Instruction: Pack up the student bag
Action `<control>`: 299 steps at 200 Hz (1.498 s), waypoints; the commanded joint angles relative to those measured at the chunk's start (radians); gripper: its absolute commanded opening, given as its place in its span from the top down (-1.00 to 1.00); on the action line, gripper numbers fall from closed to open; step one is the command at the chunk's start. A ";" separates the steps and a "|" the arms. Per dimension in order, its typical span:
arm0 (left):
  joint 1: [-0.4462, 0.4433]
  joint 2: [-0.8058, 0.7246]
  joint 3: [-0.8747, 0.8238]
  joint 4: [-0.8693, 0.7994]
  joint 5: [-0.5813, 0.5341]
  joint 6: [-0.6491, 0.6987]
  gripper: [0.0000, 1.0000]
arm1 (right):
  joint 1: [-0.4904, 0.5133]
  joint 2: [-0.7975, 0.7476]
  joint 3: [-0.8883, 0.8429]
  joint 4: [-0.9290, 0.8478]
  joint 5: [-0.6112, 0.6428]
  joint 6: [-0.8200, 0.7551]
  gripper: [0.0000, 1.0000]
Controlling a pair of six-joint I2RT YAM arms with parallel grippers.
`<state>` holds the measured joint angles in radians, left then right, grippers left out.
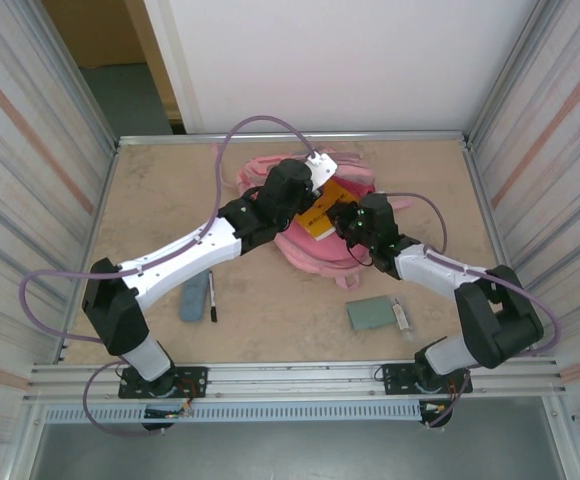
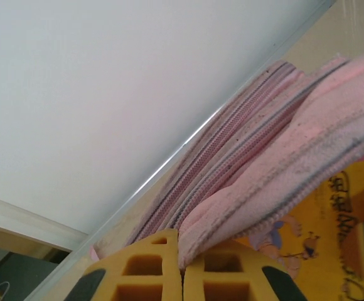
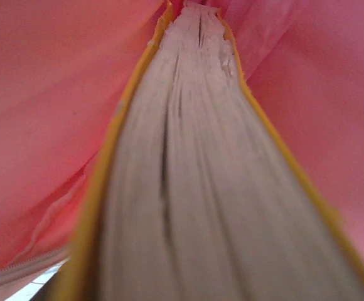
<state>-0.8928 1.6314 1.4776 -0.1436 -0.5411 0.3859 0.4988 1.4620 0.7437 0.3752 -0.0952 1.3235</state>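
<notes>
Right wrist view: book (image 3: 194, 188) long axis runs straight into bag (image 3: 44, 94) mouth ahead; R gripper (image 1: 348, 222), nearer, looks clamped on book, L gripper (image 2: 182, 276) pinched shut on bag lip.

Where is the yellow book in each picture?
Top external: yellow book in the centre, at the student bag's opening.
Left wrist: bottom right, under the bag's pink zip edge.
Right wrist: its page edge runs up the middle, pink fabric both sides.
Shared landmark: the pink bag.

Blue pouch (image 1: 194, 298) beside black pen (image 1: 211, 296); grey-green pad (image 1: 370, 314) near small white item (image 1: 401, 316)
</notes>
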 commanded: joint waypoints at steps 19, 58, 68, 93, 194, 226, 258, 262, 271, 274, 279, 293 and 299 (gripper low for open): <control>-0.024 -0.034 0.049 0.098 -0.009 -0.075 0.99 | 0.061 0.053 0.089 0.127 0.144 0.111 0.80; -0.029 -0.041 0.027 0.086 -0.039 -0.092 1.00 | 0.037 0.059 0.112 0.114 0.087 0.141 0.79; -0.029 -0.037 0.023 0.091 -0.060 -0.078 1.00 | 0.024 0.026 0.094 0.082 0.058 0.155 0.78; -0.030 -0.041 0.016 0.065 -0.060 -0.053 1.00 | -0.006 -0.070 0.047 0.018 -0.134 0.187 0.71; -0.073 -0.055 0.018 0.029 -0.029 -0.181 1.00 | -0.037 -0.046 0.067 0.028 0.047 0.084 0.86; -0.074 -0.032 0.041 0.036 0.012 -0.219 1.00 | 0.008 0.096 0.064 0.240 0.141 0.061 0.85; -0.074 -0.012 0.047 0.051 0.021 -0.208 1.00 | 0.028 0.225 0.074 0.336 0.171 0.092 0.73; -0.074 -0.010 0.050 0.047 0.021 -0.208 1.00 | 0.029 0.235 0.072 0.341 0.174 0.101 0.73; -0.074 -0.013 0.055 0.040 0.027 -0.209 1.00 | 0.032 0.260 0.075 0.338 0.184 0.117 0.70; -0.075 -0.013 0.054 0.040 0.028 -0.211 1.00 | 0.033 0.270 0.078 0.335 0.187 0.121 0.67; -0.074 -0.018 0.049 0.044 0.030 -0.210 1.00 | 0.032 0.284 0.085 0.327 0.192 0.126 0.59; -0.073 -0.028 0.026 0.079 0.032 -0.204 1.00 | 0.036 0.317 0.101 0.310 0.196 0.137 0.55; -0.073 -0.030 0.021 0.087 0.037 -0.204 1.00 | 0.038 0.331 0.112 0.310 0.202 0.137 0.54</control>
<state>-0.9577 1.6337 1.4708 -0.1898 -0.5320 0.2043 0.5285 1.7470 0.7963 0.6151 0.0536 1.4349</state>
